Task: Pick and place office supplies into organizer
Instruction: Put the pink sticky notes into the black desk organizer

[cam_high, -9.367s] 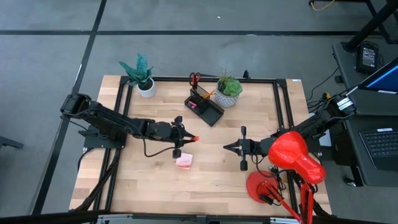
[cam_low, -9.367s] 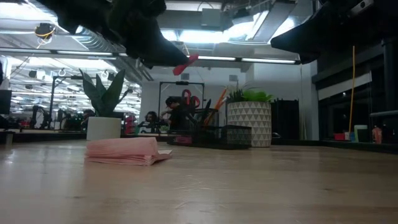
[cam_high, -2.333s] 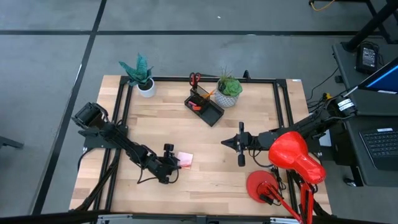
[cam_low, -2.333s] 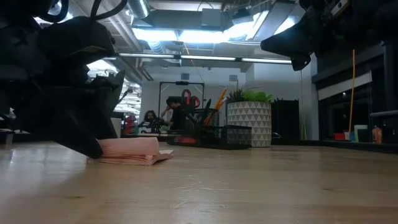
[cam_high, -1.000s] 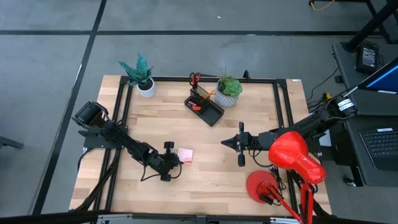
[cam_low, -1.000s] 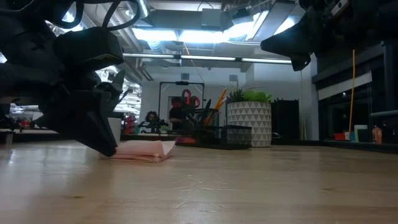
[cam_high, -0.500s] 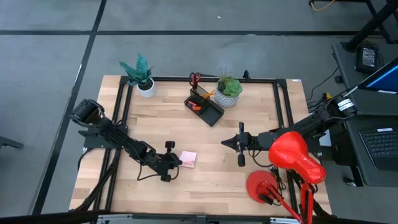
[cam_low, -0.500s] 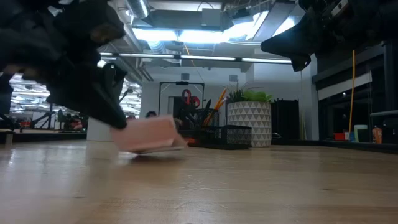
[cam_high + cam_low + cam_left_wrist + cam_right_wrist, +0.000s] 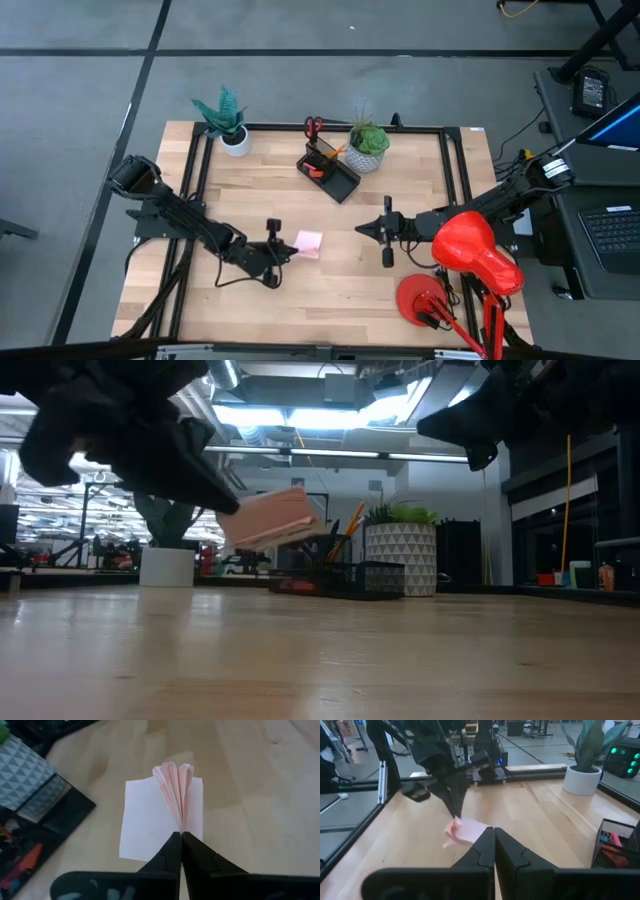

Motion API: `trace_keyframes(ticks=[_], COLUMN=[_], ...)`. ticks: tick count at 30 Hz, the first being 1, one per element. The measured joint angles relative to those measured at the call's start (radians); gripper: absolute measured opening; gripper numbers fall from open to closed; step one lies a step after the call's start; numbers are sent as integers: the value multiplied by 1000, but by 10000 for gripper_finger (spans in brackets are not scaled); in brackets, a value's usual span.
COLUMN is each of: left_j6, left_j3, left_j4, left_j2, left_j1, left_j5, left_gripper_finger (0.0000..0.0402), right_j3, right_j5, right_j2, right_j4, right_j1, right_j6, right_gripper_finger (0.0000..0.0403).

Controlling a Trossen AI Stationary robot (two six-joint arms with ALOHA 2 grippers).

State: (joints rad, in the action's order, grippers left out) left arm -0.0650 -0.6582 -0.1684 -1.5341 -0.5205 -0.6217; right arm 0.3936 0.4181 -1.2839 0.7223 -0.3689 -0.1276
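Observation:
The pink sticky-note pad [image 9: 309, 245] hangs above the table's middle, a little left of centre, with my left gripper [image 9: 291, 251] shut on it. In the low view the pad [image 9: 273, 518] is tilted and clear of the wood. My right gripper [image 9: 361, 231] stays shut on nothing, to the right of the pad and above the table. The black organizer [image 9: 329, 172] stands at the far middle; red-handled scissors [image 9: 314, 125] and an orange pencil [image 9: 340, 150] stick up from its tall end. My left gripper pinches the pad at one edge [image 9: 181, 826] between its two fingertips, where the sheets come together. The fingers [image 9: 455, 806] slant down from the table's left. The pad is lifted clear and tilted, and its loose sheets [image 9: 172, 782] fan apart beyond the fingertips.
Two potted plants stand at the far edge: one in a patterned pot [image 9: 367, 146] right of the organizer, one in a white pot [image 9: 235, 140] at the far left. A red lamp-like object [image 9: 474, 255] sits at the near right. Bare wood lies between pad and organizer.
My left gripper has risen and tipped less steeply, still shut on the pad. The pad, whose lower side lay on the table a second ago, has been lifted clear, has drifted slightly toward the table's right, and now hangs tilted with its sheets fanned.

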Motion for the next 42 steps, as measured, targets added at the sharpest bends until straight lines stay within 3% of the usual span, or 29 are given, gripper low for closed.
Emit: trace_keyframes(ticks=[7,12,19,27,35,42], left_j6=[78,161,273,360,442,475], left_j3=[0,0,-1,-1,-1,-1], left_j4=[-20,-60,-106,-108,-128,-127], left_j2=[0,0,0,0,0,0], left_j1=[60,120,173,196,196,196], left_j5=[-2,23,39,38,9,-6], left_gripper_finger=[2,2,2,2,2,2], right_j3=[82,177,255,393,605,694], right_j5=[-1,-1,-8,-172,-209,-319], right_j2=[0,-12,-59,-118,-272,-359], right_j4=[-110,-312,-378,-569,-823,-850], right_j1=[26,62,97,161,196,194], right_j6=[1,-2,56,19,22,16], right_gripper_finger=[17,49,104,137,140,140])
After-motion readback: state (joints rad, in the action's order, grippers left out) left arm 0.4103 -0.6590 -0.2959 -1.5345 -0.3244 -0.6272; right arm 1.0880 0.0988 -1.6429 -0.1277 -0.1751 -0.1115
